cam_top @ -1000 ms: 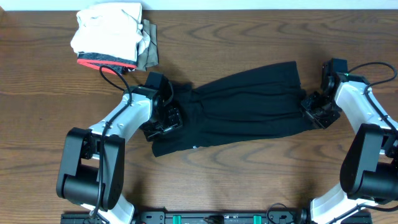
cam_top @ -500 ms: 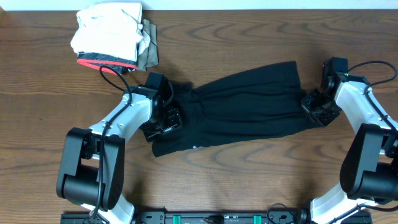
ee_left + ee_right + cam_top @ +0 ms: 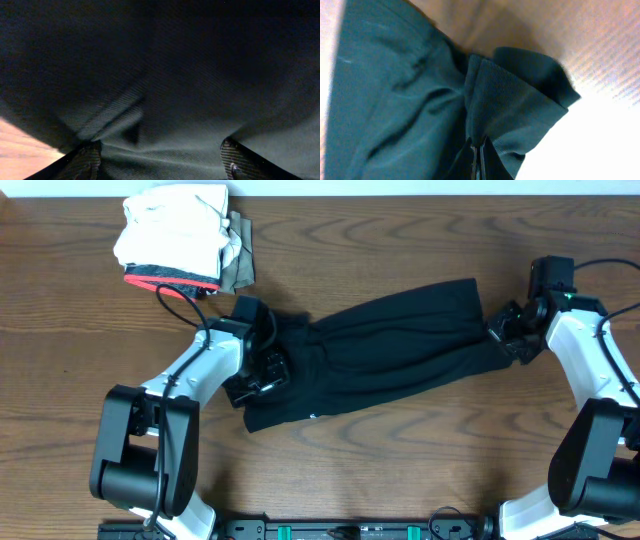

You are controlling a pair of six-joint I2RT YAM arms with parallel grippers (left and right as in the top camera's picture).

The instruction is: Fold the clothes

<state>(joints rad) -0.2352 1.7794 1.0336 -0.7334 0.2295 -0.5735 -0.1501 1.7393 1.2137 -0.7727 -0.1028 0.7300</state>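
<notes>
the shirt (image 3: 390,355) lies bunched on the tabletop (image 3: 400,240), down-right of the folded pile (image 3: 175,240). right gripper (image 3: 476,155): jaws clamped on the shirt's edge farthest from the pile. left gripper (image 3: 160,155): jaws apart, on cloth nearest it. i'd draw the edge up slowly, evenly. only the right wrist view shows the doubled fold pinched.

The shirt (image 3: 390,350) is black, soft fabric, gathered into a long, wrinkled band. It lies on the desk (image 3: 400,480), slanting from near left to far right. A small white mark (image 3: 313,417) shows at its near edge. Its right end is doubled over and pinched in my right pincer (image 3: 476,159). My left pincer (image 3: 268,370), jaws spread, rests on its left end.
</notes>
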